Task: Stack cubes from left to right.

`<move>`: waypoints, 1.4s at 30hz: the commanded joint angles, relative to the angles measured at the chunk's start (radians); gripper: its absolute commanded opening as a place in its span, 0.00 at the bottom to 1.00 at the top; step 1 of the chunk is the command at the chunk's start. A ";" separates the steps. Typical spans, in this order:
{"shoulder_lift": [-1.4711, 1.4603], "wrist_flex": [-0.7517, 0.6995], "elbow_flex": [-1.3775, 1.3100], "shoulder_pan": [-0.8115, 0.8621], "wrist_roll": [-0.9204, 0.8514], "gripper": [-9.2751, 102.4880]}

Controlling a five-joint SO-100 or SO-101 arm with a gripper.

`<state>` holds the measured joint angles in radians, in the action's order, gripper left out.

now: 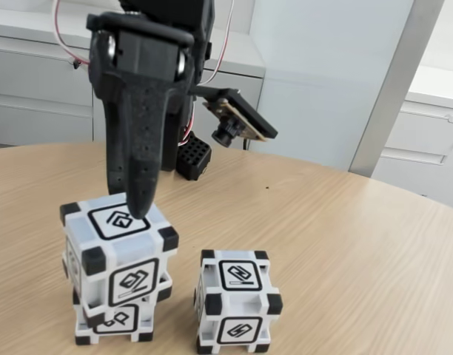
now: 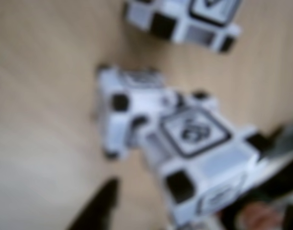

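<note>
Stacked cubes: top cube point(image 1: 120, 248) sat askew on bottom cube point(image 1: 115, 318), left on wooden table point(image 1: 345, 244); third cube point(image 1: 236, 299) just beside, right. Gripper point(image 1: 138, 200) w/ fingertip over top cube's upper face; open or closed, can't tell. Wrist view blurred: top cube point(image 2: 199, 158), third cube point(image 2: 185, 19). Glyphs only, no readable writing.

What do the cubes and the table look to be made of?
Cubes: the top cube, the lower cube and the single cube look like hard white plastic, matte, with black corner blocks. Table: pale wood-grain surface, probably laminate; smooth, low sheen.
</note>
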<state>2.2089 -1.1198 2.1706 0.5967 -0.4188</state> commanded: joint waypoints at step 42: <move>-0.287 0.014 -0.201 -0.471 0.529 0.41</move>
<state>1.9436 -1.1167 2.0126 0.1289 0.0844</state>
